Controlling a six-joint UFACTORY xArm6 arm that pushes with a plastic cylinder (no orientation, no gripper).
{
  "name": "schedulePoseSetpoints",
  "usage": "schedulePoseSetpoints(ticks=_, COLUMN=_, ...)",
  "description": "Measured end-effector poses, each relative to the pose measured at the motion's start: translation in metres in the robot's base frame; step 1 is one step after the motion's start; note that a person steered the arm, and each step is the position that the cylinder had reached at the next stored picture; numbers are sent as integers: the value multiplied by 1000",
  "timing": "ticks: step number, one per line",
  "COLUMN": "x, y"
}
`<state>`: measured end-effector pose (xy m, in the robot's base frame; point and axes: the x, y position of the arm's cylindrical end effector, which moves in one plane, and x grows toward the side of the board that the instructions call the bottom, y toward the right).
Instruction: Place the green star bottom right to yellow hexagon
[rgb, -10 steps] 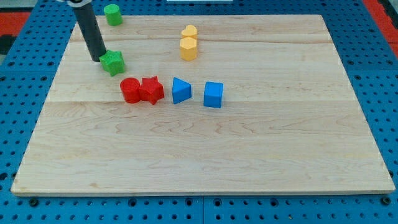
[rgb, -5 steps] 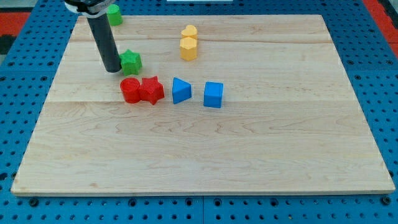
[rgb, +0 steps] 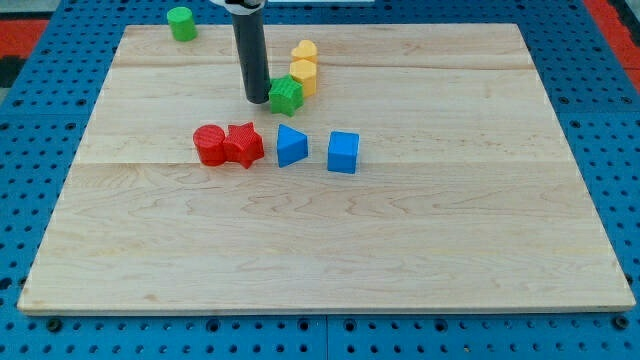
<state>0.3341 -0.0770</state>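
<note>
The green star (rgb: 286, 96) lies on the wooden board (rgb: 450, 200), touching the lower left side of the yellow hexagon (rgb: 304, 77). A yellow heart (rgb: 305, 50) sits just above the hexagon. My tip (rgb: 258, 99) is on the board, pressed against the star's left side. The dark rod rises from it to the view's top.
A green cylinder (rgb: 181, 22) stands at the board's top left corner. A red cylinder (rgb: 209, 144) and a red star (rgb: 243, 144) touch each other below my tip. A blue triangle (rgb: 291, 145) and a blue cube (rgb: 343, 152) lie to their right.
My tip has pushed the green star to the right, from the board's left part to the yellow hexagon's lower left side. The other blocks have not moved.
</note>
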Motion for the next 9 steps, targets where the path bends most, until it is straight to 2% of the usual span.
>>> schedulePoseSetpoints(ticks=4, x=0, y=50)
schedulePoseSetpoints(ticks=5, x=5, y=48)
schedulePoseSetpoints(ticks=6, x=30, y=38)
schedulePoseSetpoints(ticks=8, x=39, y=158)
schedulePoseSetpoints(ticks=9, x=22, y=183)
